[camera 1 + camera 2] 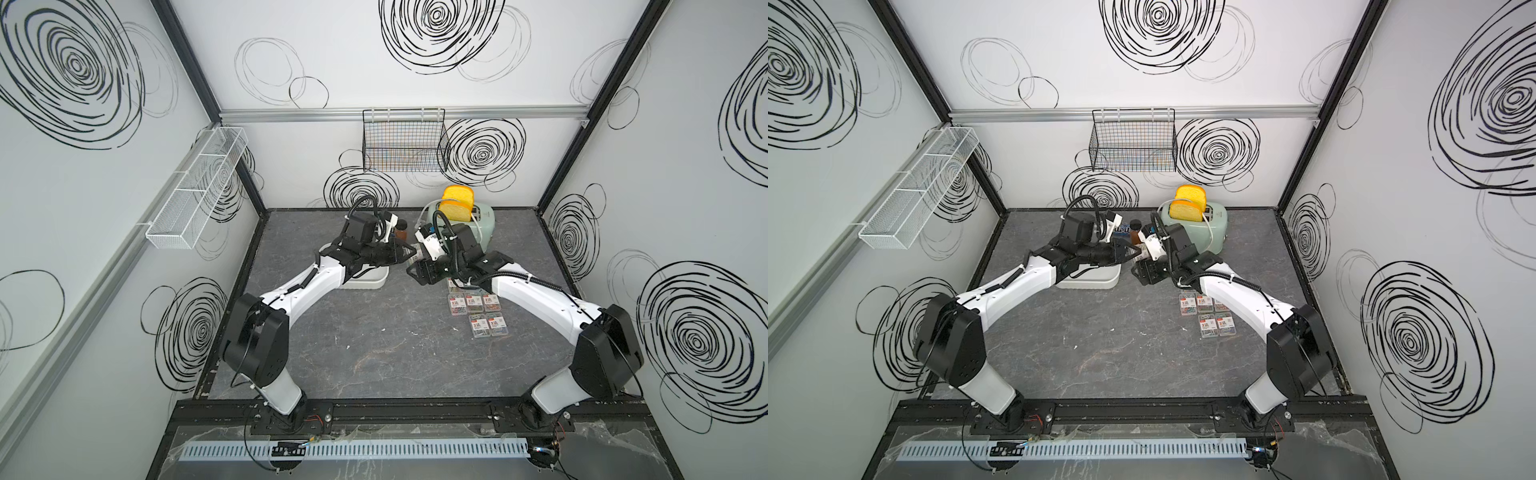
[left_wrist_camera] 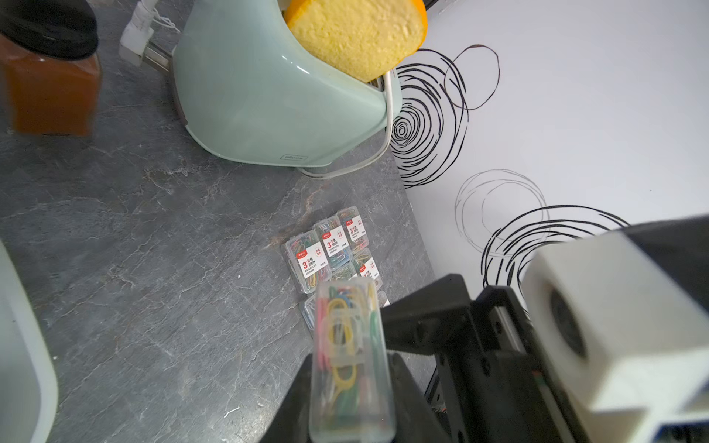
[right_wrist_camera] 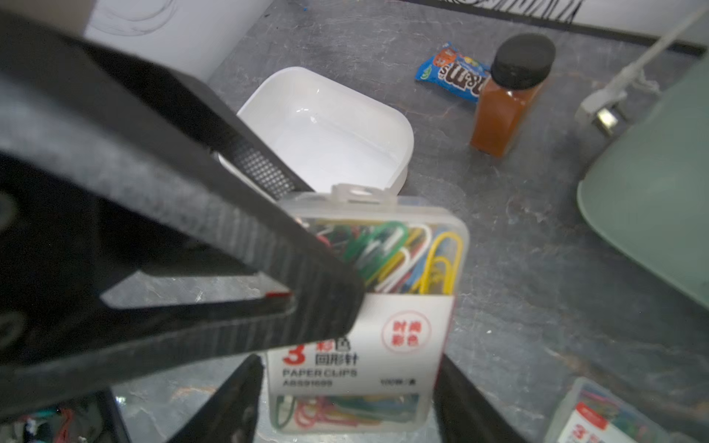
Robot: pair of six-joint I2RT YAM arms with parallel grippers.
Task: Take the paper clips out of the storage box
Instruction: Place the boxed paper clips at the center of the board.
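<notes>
The left end effector (image 2: 351,368) is clamped on a case (image 3: 383,268) aloft just above centre in both top views, outside the box (image 3: 337,134), apparently for handover to the straddling right end effector (image 3: 349,368), whose grip is unclear.

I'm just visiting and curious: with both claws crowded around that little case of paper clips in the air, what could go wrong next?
The left gripper pinches the case near one side, above the table; it could twist loose and drop. The right gripper sits so close around it that the two might collide. The brown jar stands nearby and could be knocked.
</notes>
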